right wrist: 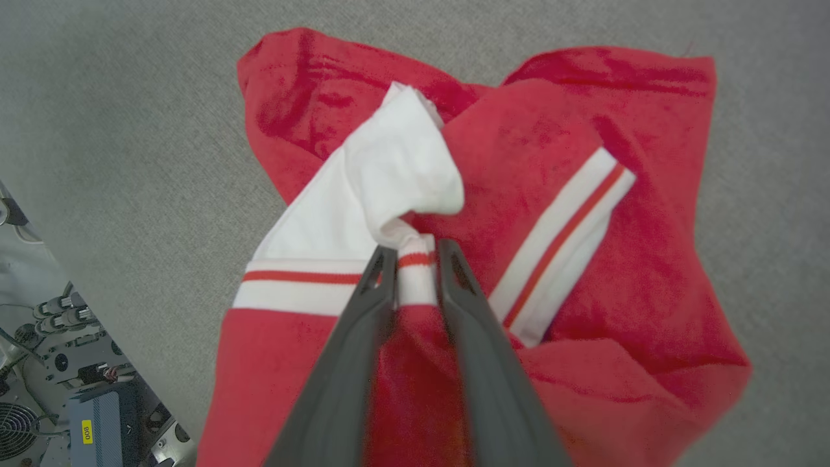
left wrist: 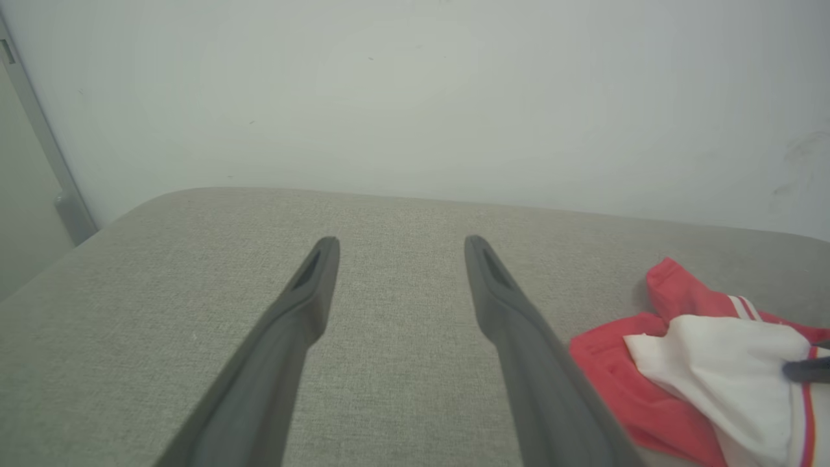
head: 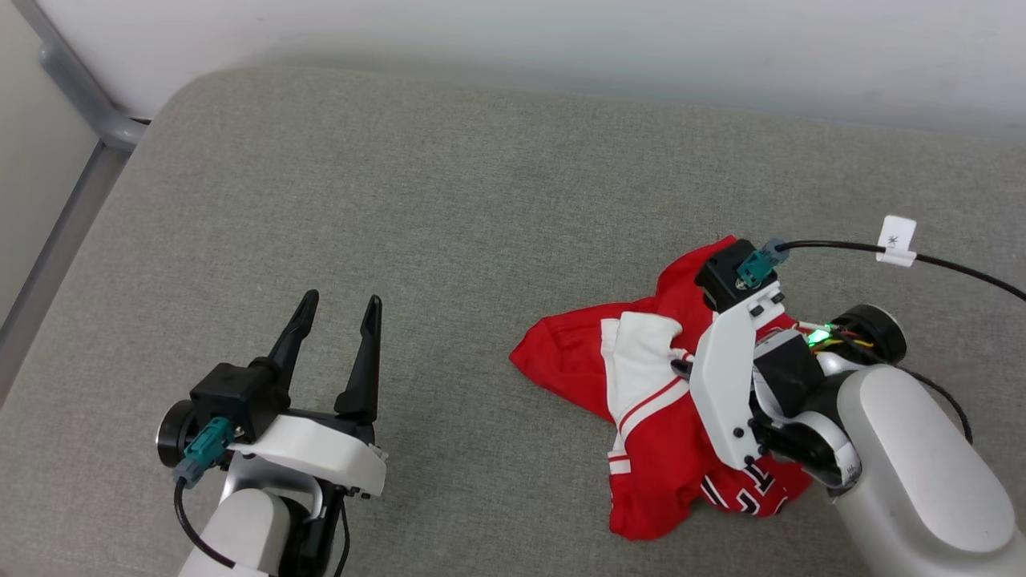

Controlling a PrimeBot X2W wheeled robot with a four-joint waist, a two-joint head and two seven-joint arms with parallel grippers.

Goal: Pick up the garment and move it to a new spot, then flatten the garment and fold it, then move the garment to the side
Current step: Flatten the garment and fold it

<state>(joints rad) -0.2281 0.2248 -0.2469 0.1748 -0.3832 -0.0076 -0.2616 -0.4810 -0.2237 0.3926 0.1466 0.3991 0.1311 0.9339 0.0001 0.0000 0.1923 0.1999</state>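
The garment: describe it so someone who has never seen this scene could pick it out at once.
On the wide grey fabric-covered surface, look to the robot's right side. There lies a crumpled red jersey T-shirt with white panels and red-and-white striped trim, a sleeve cuff pinched in the jaws of the right gripper. It is the one coloured cloth there.

**A:** What sort of place is this?

**B:** It looks like a robotics lab or test room, not a home. A wide padded surface (head: 385, 200) covered in grey woven fabric stands against a bare white wall (head: 561, 40). A grey metal rail (head: 80, 92) runs along its left.

**A:** What else shows it?

**B:** Past the surface's edge sits exposed electronic gear: a cooling fan (right wrist: 11, 436), loose connectors (right wrist: 61, 311) and a box (right wrist: 107, 425) with a yellow numbered label (right wrist: 86, 431).
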